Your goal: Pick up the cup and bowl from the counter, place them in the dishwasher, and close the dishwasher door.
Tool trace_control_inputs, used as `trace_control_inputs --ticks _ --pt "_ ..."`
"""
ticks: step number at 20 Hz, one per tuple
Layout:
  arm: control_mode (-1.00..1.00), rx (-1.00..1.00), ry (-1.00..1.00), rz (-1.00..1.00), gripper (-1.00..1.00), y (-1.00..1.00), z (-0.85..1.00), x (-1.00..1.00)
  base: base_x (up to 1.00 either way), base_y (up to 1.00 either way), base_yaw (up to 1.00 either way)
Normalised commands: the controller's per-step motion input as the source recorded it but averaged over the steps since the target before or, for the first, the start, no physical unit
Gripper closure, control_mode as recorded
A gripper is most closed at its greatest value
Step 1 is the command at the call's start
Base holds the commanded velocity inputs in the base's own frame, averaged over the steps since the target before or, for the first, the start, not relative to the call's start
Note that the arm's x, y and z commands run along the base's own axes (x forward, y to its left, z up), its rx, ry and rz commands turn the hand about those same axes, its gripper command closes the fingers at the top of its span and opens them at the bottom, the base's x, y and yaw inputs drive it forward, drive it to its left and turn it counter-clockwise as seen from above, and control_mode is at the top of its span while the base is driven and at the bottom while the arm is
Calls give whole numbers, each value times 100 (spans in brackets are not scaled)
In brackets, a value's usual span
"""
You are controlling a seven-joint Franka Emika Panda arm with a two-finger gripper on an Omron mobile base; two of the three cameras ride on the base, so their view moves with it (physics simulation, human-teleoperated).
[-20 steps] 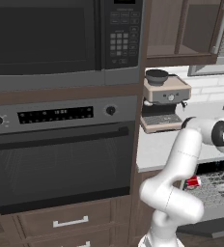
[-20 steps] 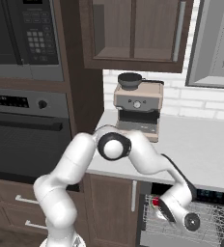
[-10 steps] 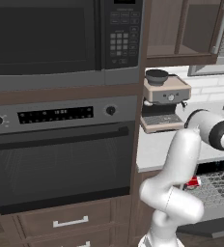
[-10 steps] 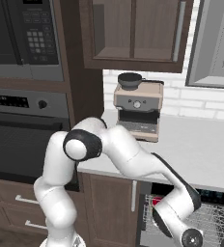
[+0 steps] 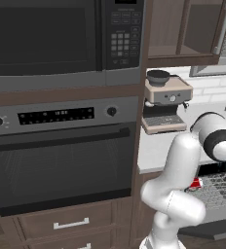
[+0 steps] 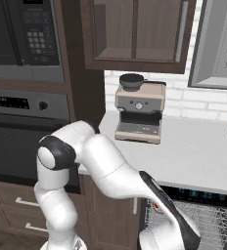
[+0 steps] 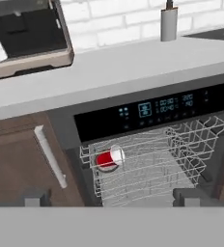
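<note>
Hand view: red-and-white cup (image 7: 109, 158) lies on its side in the dishwasher (image 7: 152, 164) rack, at the rack's front-left corner, long axis roughly across the rack front, white end pointing right; which end is the mouth I can't tell. It sits ahead and left of the gripper (image 7: 112, 197), whose fingers stand wide apart, empty. Counter (image 7: 119, 67) runs above the rack, coffee machine (image 7: 29, 43) at its left end. Bowl is in the rack too, its grey rim showing under the cup; likely next, closing the door.
</note>
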Motion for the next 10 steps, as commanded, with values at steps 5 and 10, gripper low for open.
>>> trace_control_inputs --ticks 5,10 --pt "-100 0 -60 0 -100 -30 0 -100 0 0 0" --pt "-100 3 -40 13 -100 -50 -10 -100 0 0 0"
